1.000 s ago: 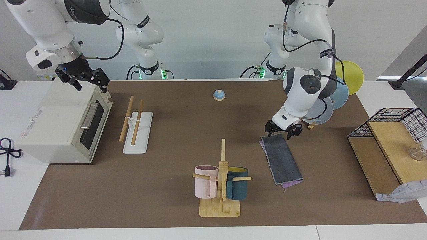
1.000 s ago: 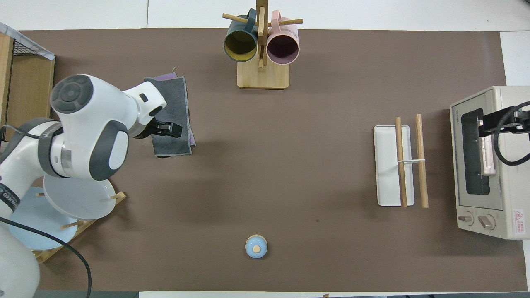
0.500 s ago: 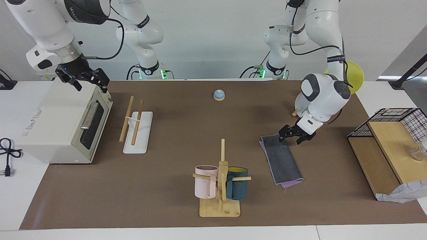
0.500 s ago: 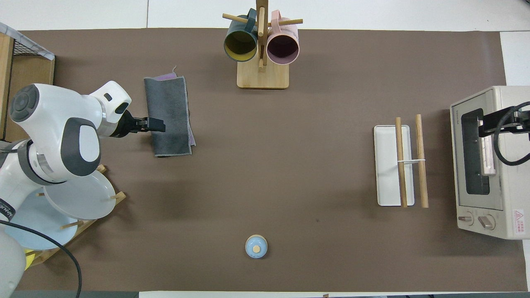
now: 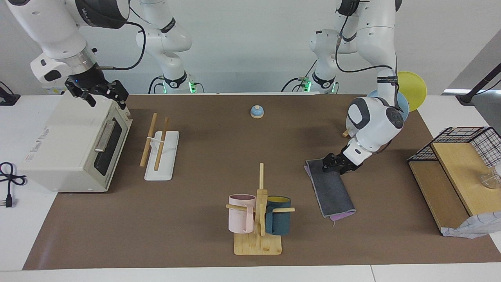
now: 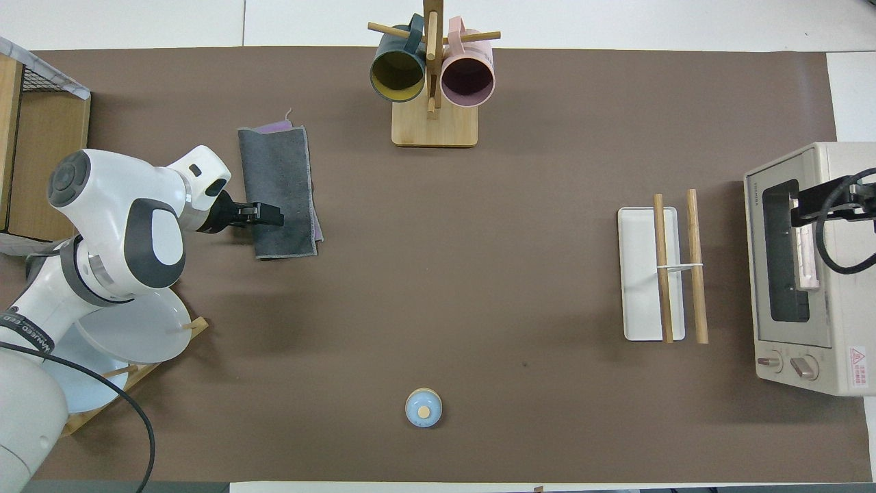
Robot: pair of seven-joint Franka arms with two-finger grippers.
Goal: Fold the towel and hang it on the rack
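Note:
The towel [image 5: 332, 192] [image 6: 284, 171] lies folded into a long strip on the brown mat, dark grey face up, with purple showing along one long edge and at the end farther from the robots. My left gripper [image 5: 333, 165] [image 6: 269, 213] is down low at the towel's long edge toward the left arm's end, near the corner closest to the robots, and reaches in sideways over the cloth. The rack [image 5: 156, 145] [image 6: 662, 274], a white base with two wooden rods, stands toward the right arm's end. My right gripper [image 5: 102, 94] [image 6: 814, 205] waits open above the toaster oven.
A toaster oven [image 5: 66, 145] sits beside the rack. A mug tree [image 5: 258, 219] with a pink and a dark teal mug stands farthest from the robots. Also present are a blue bell [image 5: 256, 112], a plate stand [image 6: 130, 329] and a wooden shelf with a wire basket [image 5: 454, 176].
My left gripper shifted and turned slightly over the towel's end nearest the robots and dropped onto it. The towel and right arm have not moved.

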